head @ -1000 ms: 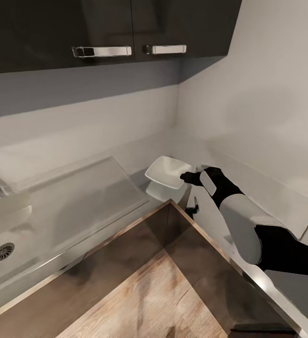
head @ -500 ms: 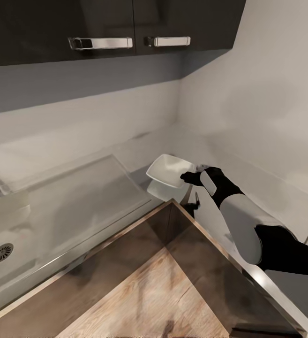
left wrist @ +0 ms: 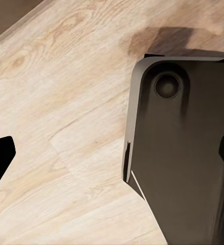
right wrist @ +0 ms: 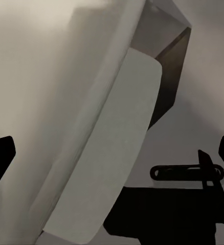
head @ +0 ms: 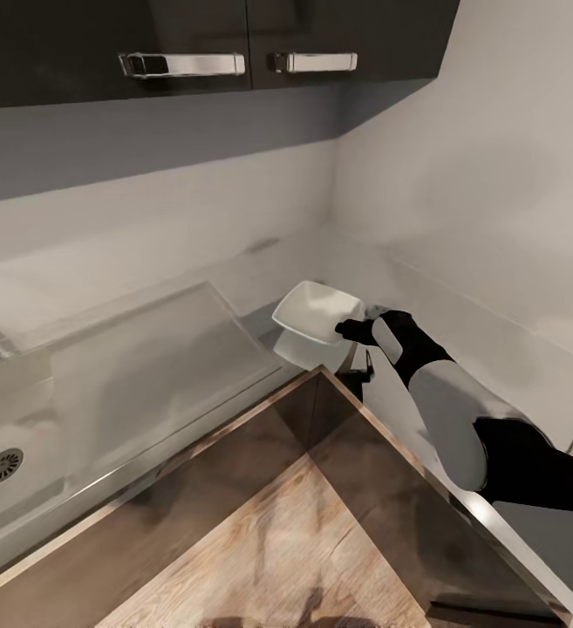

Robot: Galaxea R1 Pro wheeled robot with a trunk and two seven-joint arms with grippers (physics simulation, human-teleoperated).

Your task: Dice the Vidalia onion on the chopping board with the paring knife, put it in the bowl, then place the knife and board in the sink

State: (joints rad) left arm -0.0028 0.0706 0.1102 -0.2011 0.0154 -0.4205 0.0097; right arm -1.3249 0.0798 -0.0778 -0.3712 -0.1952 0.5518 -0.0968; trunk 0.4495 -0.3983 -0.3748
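One white bowl point(head: 317, 311) shows, one steel sink point(head: 129, 384) with a single round drain point(head: 3, 465), and one robot arm point(head: 443, 410). Overhead hang two dark cabinet doors point(head: 190, 35), each with one chrome bar handle point(head: 181, 64), making two handles.

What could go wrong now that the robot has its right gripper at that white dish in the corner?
The right gripper holds the bowl by one edge only, tilted above the countertop; it might slip out and drop. The walls of the corner stand close behind it, so a wide swing could knock the bowl against them.
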